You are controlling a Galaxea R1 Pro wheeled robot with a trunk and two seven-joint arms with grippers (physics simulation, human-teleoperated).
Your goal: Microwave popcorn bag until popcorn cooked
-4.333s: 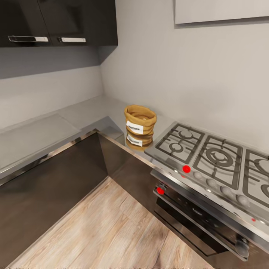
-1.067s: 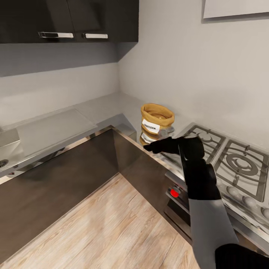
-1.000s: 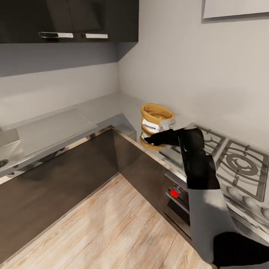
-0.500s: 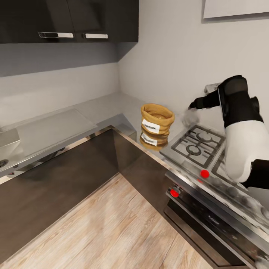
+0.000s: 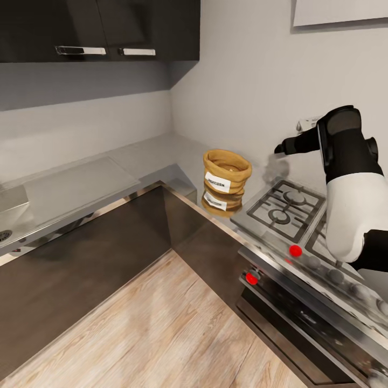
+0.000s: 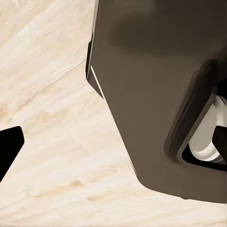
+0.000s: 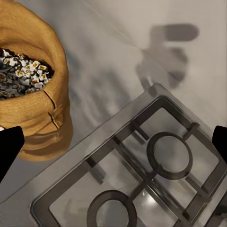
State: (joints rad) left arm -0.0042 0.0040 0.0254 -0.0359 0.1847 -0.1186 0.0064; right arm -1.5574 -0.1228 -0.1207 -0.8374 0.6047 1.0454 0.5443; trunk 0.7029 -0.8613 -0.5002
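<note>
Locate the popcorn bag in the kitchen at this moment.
In the head view the popcorn bag stands upright on the countertop near the inner corner, just left of the gas hob; the right gripper hangs apart from it.

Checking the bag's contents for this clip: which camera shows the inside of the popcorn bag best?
The right wrist view: it looks down into the popcorn bag, showing pale and dark kernels under the rolled rim. The head view shows the whole bag upright on the countertop with its white label, but little of the contents.
</note>
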